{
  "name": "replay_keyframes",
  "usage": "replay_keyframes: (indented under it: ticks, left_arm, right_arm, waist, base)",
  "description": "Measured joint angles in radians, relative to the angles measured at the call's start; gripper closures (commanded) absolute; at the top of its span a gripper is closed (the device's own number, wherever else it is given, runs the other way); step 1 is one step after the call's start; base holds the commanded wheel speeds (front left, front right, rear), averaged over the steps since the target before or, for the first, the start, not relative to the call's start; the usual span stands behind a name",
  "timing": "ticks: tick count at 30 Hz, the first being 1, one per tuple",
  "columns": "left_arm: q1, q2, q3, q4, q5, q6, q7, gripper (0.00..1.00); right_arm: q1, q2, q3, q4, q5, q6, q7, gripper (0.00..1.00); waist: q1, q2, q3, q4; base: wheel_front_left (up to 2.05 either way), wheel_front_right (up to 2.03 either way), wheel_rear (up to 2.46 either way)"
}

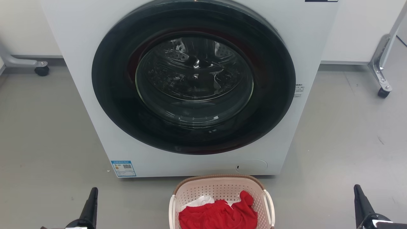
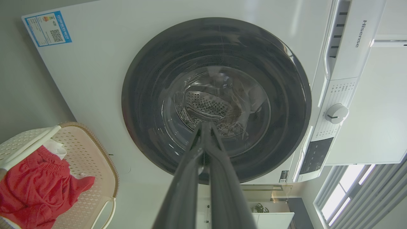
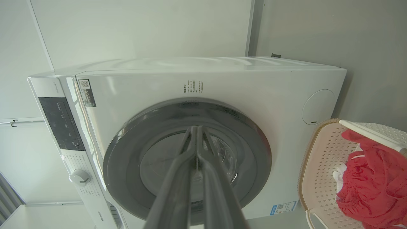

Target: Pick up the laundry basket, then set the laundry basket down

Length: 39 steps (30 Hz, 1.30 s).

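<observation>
While the laundry basket (image 1: 219, 190) sits before the washer (image 1: 79, 63), left gripper (image 2: 205, 125) pressed together, right gripper (image 3: 194, 128) likewise

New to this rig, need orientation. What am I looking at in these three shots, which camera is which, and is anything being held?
It is a wheeled robot with two arms, each ending in a two-finger gripper. The head view looks down at a washer, door closed, on a grey floor. In front of it sits the basket, holding red clothes and something white. The left gripper and right gripper point up at the bottom corners, either side of the basket and apart from it. The other two shots come from cameras on each wrist, looking along that arm's own fingers toward the washer. Both grippers are shut and hold nothing.
</observation>
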Motion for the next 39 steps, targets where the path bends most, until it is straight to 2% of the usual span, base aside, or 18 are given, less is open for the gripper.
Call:
replay_keyframes:
  ticks: [1, 6, 25, 32, 39]
  left_arm:
    - [0.000, 0.000, 0.000, 0.000, 0.000, 0.000, 0.000, 0.00]
    - [0.033, -0.010, -0.006, 0.034, 0.000, 0.001, -0.001, 0.00]
    - [0.024, -0.009, -0.058, 0.027, 0.012, 0.001, -0.067, 0.00]
    - [0.015, 0.004, -0.090, 0.023, 0.084, 0.001, -0.099, 0.00]
    - [-0.001, 0.023, -0.121, 0.020, 0.203, 0.013, -0.125, 0.00]
  right_arm:
    - [0.000, 0.000, 0.000, 0.000, 0.000, 0.000, 0.000, 0.00]
    - [0.033, 0.015, 0.003, 0.034, -0.001, -0.002, -0.001, 0.00]
    - [0.033, 0.012, 0.007, 0.011, -0.042, -0.002, -0.050, 0.00]
    - [0.033, -0.003, 0.027, 0.004, -0.110, -0.002, -0.082, 0.00]
    - [0.033, -0.037, 0.067, -0.003, -0.237, -0.007, -0.116, 0.00]
  waist:
    - [0.0000, 0.0000, 0.000, 0.000]
    - [0.0000, 0.0000, 0.000, 0.000]
    - [0.0000, 0.0000, -0.001, 0.000]
    - [0.0000, 0.0000, -0.002, 0.001]
    - [0.0000, 0.0000, -0.002, 0.001]
  base:
    - [0.00, 0.00, 0.00]
    - [0.00, 0.00, 0.00]
    - [0.00, 0.00, 0.00]
    - [0.00, 0.00, 0.00]
    - [0.00, 0.00, 0.00]
